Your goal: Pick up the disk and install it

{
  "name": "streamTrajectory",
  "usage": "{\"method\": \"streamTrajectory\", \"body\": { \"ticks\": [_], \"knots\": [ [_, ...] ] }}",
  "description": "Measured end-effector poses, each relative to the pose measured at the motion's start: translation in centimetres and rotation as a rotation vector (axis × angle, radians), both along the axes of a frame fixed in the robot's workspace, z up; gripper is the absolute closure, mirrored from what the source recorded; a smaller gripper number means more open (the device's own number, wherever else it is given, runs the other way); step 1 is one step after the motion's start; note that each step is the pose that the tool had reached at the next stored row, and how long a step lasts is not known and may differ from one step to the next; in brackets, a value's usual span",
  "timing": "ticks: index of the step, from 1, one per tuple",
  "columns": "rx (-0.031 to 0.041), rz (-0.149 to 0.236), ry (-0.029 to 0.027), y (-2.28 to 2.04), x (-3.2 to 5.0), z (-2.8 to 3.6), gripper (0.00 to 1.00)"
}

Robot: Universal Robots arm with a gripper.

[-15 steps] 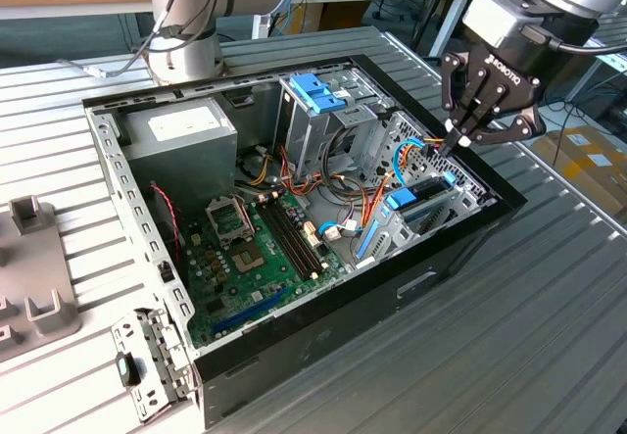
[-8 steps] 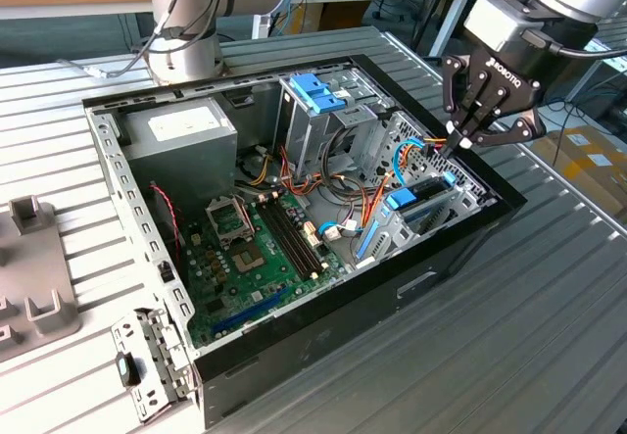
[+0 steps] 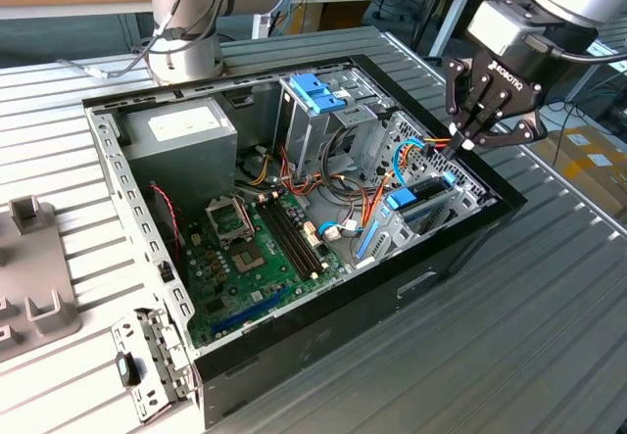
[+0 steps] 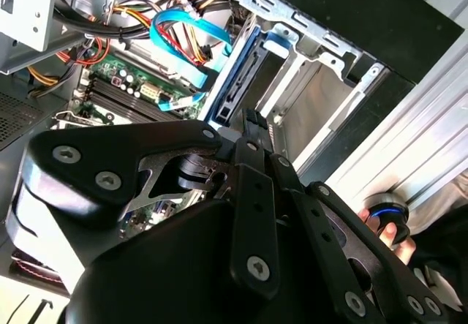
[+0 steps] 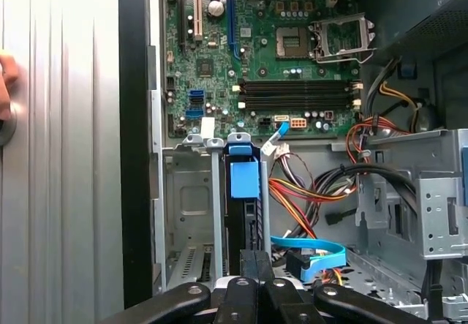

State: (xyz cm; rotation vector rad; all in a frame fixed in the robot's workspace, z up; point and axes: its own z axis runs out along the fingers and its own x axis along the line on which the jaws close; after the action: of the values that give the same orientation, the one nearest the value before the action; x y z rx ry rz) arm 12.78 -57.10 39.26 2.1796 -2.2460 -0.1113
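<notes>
Ribbed metal table [image 3: 549,287] carries open computer case [image 3: 294,199]; grey fixture [image 3: 34,277] beside it.

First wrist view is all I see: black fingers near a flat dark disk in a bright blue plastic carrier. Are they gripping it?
Observer: No. In the exterior view the gripper hangs shut above the disk and appears apart from it.
Operator: Is anyone nearby?
Observer: Yes. In the second wrist view a person's fingers touch a blue-ringed round button outside the black computer case.
</notes>
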Motion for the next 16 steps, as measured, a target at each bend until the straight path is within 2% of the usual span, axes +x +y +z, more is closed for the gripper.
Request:
{"method": "streamTrajectory", "body": {
  "ticks": [16],
  "knots": [
    [0.0000, 0.000, 0.0033, 0.00, 1.50, -0.68, 0.89]
  ]
}}
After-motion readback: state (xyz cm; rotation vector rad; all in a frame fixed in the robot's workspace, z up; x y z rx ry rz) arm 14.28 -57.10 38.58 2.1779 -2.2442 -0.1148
